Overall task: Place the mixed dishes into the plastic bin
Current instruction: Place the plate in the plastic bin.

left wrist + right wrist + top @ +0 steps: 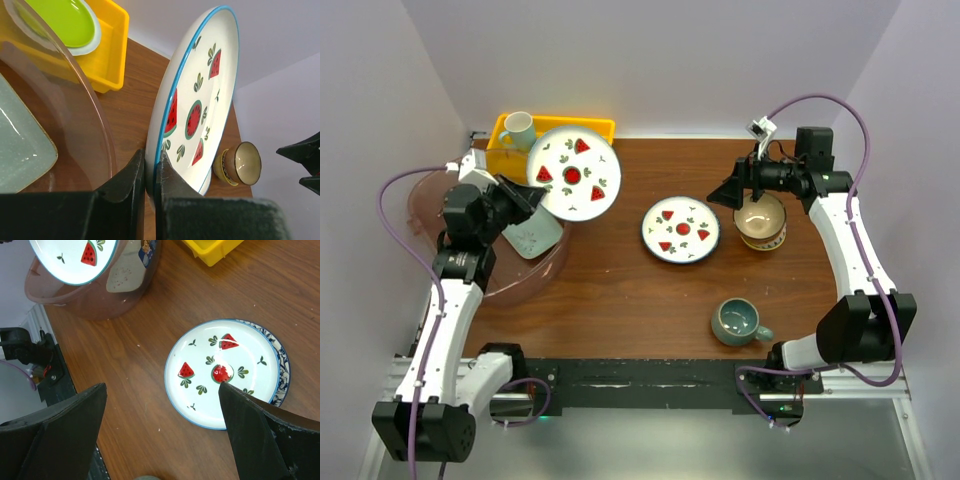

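My left gripper (527, 196) is shut on the rim of a white watermelon-patterned plate (574, 173) and holds it tilted above the edge of the pinkish plastic bin (542, 274). In the left wrist view the fingers (131, 176) pinch the plate's blue rim (200, 100). A pale green tray (533, 234) lies in the bin. My right gripper (733, 193) is open and empty, beside the cream-tan bowl (760, 220). A second watermelon plate (681, 229) lies on a blue-patterned plate (283, 359). A teal mug (737, 321) stands near the front.
A yellow tray (508, 128) at the back left holds a white mug (518, 130) and a lime-green plate (65, 20). Walls close in on the left, right and back. The right gripper (162, 435) hangs to the right of the stacked plates (222, 372).
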You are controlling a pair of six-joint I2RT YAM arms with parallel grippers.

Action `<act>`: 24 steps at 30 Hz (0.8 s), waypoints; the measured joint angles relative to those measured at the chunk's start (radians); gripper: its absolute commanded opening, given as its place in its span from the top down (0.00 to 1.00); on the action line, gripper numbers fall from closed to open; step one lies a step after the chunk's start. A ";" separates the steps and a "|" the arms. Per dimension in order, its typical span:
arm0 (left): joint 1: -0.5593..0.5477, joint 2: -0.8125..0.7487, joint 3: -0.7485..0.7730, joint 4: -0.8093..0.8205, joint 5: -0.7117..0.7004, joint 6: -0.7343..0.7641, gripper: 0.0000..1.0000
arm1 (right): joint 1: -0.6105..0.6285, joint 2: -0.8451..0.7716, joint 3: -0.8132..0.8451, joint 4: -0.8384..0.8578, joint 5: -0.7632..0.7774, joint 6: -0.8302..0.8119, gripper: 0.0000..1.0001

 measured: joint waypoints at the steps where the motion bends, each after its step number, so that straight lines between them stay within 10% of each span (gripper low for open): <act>1: 0.002 0.004 0.008 -0.006 -0.005 0.000 1.00 | 0.000 0.000 0.000 0.000 0.001 0.000 0.02; 24: 0.100 0.066 0.086 -0.100 -0.222 -0.012 1.00 | -0.002 0.001 -0.002 0.002 0.003 0.000 0.02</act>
